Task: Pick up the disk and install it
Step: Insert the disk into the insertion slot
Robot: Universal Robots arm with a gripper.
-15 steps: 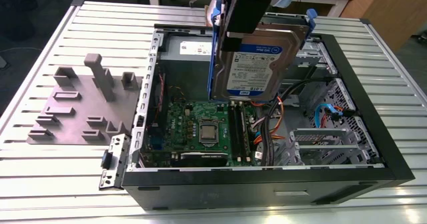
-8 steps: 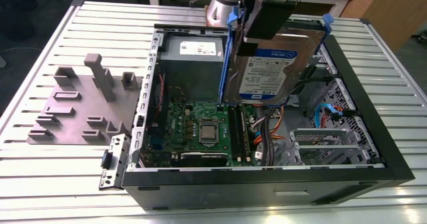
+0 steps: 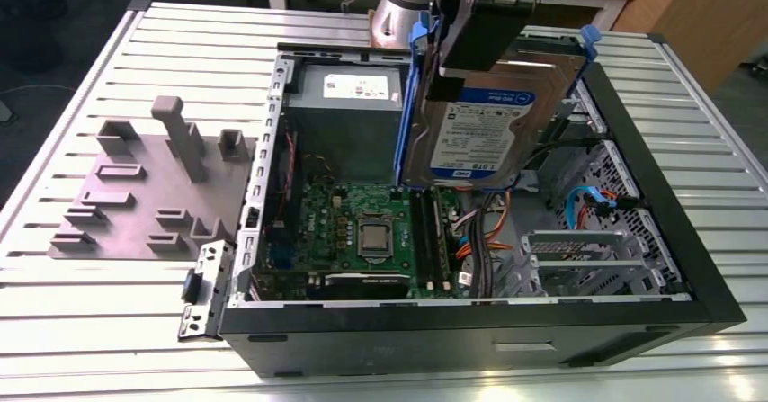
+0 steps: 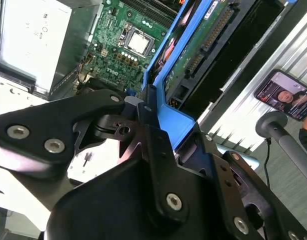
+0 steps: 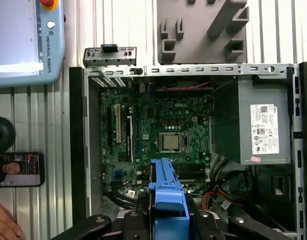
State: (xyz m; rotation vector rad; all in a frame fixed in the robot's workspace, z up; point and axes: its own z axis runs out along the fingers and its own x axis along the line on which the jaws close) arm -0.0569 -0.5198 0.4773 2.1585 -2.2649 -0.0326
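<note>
Gripper (image 4: 157,114) is clamping its fingers (image 4: 149,127) tight on the blue side rail of the disk (image 3: 486,137). Disk is hanging on edge, nearly upright, label facing the exterior view, over the open computer case (image 3: 672,267). Motherboard (image 5: 158,135) is lying flat beneath it. Grey power supply box (image 3: 348,105) is sitting at the case's far end. Beyond the case wall, a grey fixture plate (image 3: 132,195) is resting on the slatted table (image 3: 72,294).
</note>
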